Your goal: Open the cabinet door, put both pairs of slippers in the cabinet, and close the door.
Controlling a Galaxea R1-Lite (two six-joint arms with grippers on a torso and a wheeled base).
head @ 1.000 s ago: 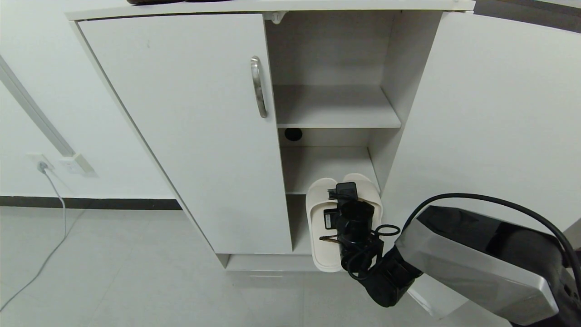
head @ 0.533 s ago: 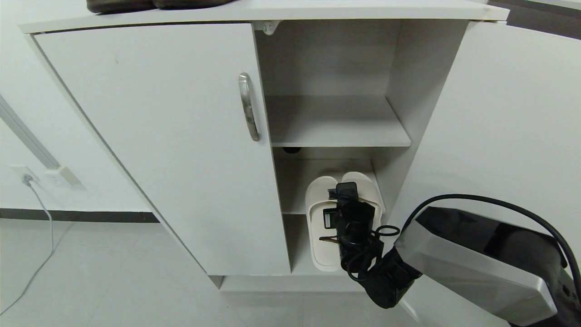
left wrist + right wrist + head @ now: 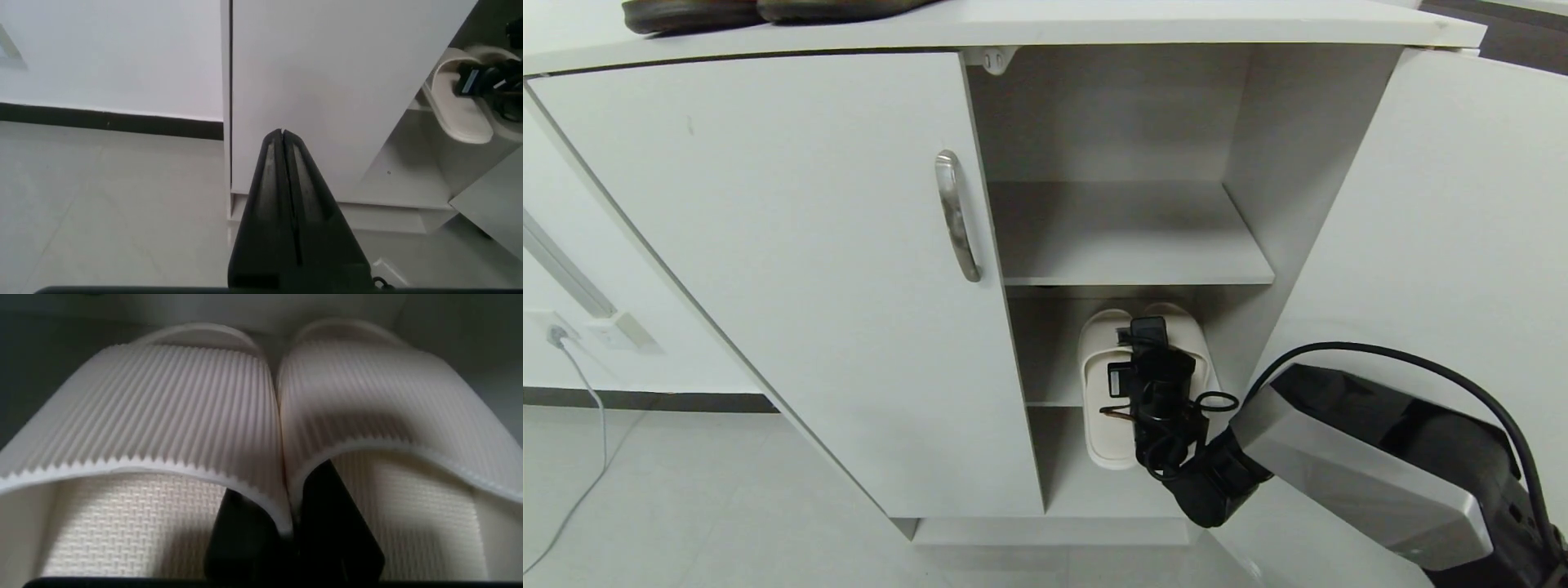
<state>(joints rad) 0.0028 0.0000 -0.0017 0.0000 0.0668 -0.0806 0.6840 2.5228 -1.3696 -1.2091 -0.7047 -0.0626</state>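
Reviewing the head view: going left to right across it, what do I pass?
Wall socket with grey cable → closed white left cabinet door → silver bar handle → pair of cream ribbed slippers clamped in the right gripper → open white right cabinet door.

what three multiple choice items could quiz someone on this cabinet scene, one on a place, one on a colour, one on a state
1. Where does the dark pair of slippers lie?
A. floor
B. cabinet top
C. upper shelf

2. What colour is the slipper pair in the right end effector?
A. red
B. black
C. cream

3. The left end effector is:
A. shut, empty
B. wide open
C. shut on a slipper

Answers:
1 B, the dark pair sits on the top board.
2 C, both clamped slippers show cream ribbed straps.
3 A, its fingers meet with nothing between them.
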